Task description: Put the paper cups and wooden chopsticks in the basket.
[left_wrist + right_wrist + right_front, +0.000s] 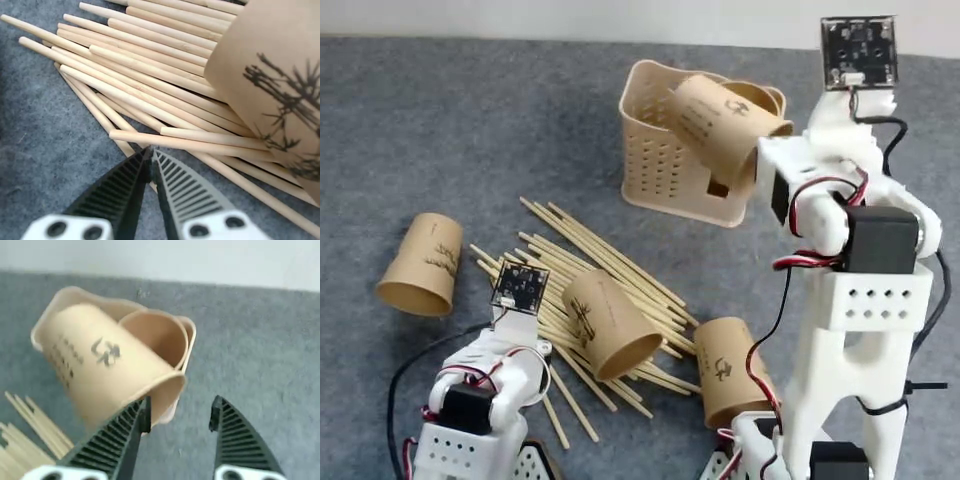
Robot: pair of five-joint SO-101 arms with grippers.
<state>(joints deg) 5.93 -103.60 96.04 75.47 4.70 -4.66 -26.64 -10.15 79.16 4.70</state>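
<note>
Soft, even, bright light covers the grey desk [470,120], strongest on the pale wall [570,15] at 12 o'clock. The wooden chopsticks [150,75] cast thin, faint shadows close beneath them.

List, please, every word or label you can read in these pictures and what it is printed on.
None is legible.
Cup tipped at the basket: dark print, too blurred to read.
Cup on the chopsticks: branch-like drawing, no readable words.
Left cup and front cup: print too small.

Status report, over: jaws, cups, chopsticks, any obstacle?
Left jaws shut, over the chopsticks. Right jaws open, beside a tilted cup on the basket rim. Three cups on the table, one lying on the chopsticks.
</note>
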